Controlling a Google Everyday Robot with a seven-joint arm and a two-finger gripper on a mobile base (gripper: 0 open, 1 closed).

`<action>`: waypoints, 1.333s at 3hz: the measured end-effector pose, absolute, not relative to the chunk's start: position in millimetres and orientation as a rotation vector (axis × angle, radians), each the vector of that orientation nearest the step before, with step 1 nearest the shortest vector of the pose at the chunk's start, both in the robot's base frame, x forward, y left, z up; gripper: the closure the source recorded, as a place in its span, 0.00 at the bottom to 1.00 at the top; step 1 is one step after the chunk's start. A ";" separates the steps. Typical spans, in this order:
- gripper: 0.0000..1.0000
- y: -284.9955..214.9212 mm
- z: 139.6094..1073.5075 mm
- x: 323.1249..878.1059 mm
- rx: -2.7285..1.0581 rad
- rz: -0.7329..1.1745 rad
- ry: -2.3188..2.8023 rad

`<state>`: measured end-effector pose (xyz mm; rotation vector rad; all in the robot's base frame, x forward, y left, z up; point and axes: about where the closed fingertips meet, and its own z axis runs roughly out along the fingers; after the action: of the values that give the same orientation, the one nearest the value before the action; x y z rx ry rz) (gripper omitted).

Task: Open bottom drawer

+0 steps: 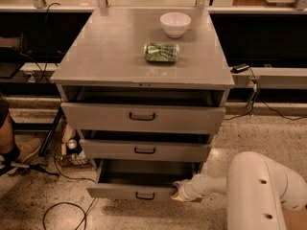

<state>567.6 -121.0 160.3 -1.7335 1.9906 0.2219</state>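
Observation:
The bottom drawer (pixel 124 191) is the lowest of three grey drawers in the cabinet and stands pulled out, its dark inside showing above the front panel. Its small dark handle (pixel 144 196) sits mid-panel. My gripper (pixel 180 191) is at the right end of the drawer's front panel, against its top edge. The white arm (pixel 259 186) reaches in from the lower right.
The top drawer (pixel 142 117) and middle drawer (pixel 144 150) are also slightly pulled out. A white bowl (pixel 175 23) and a green can (pixel 161 51) lie on the cabinet top (pixel 105 47). Cables (pixel 62 212) lie on the floor at left, by a person's foot (pixel 19 152).

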 end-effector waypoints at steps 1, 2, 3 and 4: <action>1.00 -126.6 159.6 539.1 -1.684 0.260 2.013; 1.00 -126.5 164.1 540.2 -1.684 0.260 2.013; 1.00 -127.4 163.5 533.0 -1.672 0.272 2.021; 1.00 -130.4 160.2 509.5 -1.629 0.315 2.045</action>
<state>509.5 -130.4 160.2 -1.6291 2.0447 0.3149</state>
